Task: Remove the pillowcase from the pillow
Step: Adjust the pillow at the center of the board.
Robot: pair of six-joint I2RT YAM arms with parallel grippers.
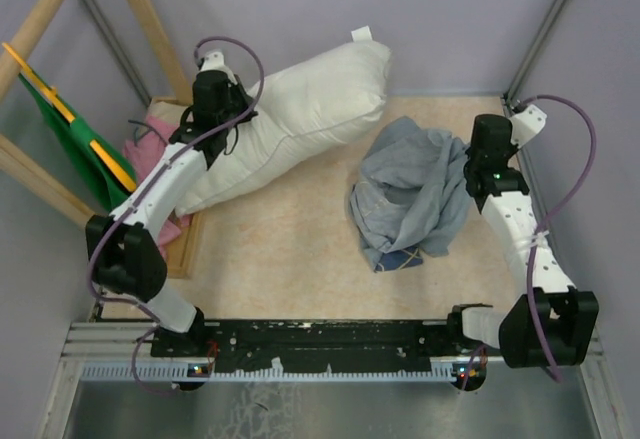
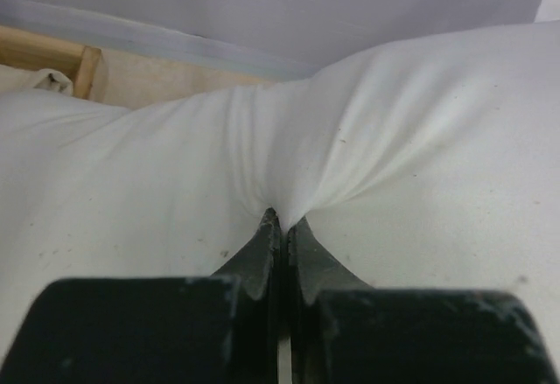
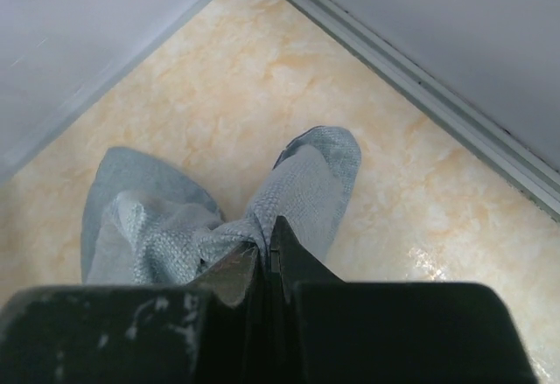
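Pillowcase: off the pillow, crumpled in a loose heap on the right half of the table; its lighter blue-grey inside is turned outward, and a small patch of navy shows at the heap's near edge
Pillowcase, far-right side: a bunched fold is drawn up to the right gripper; the right wrist view shows the woven blue-grey cloth gathered at the fingers
Pillow: bare white and plump, held up aslant by the left gripper over the far-left part of the table; its far end, with a small white tab, points toward the back wall, and its near end is hidden behind the left arm; it is apart from the pillowcase, with bare tabletop between them
Right gripper: jaws pressed together on a pinch of the pillowcase, toward the far-right corner of the table
Left gripper: jaws closed tight on a pinch of the pillow's white cover, with creases fanning out from the fingertips
Table: pale marbled beige top, grey walls round it
Pink cloth: bunched at the table's left edge, just beside the pillow's near end and partly under the left arm
Green cloth: left of the pink cloth, with a yellow-orange strip along it
Wooden frame: slanted bars in the far-left corner
Cables: purple, one looping off each wrist
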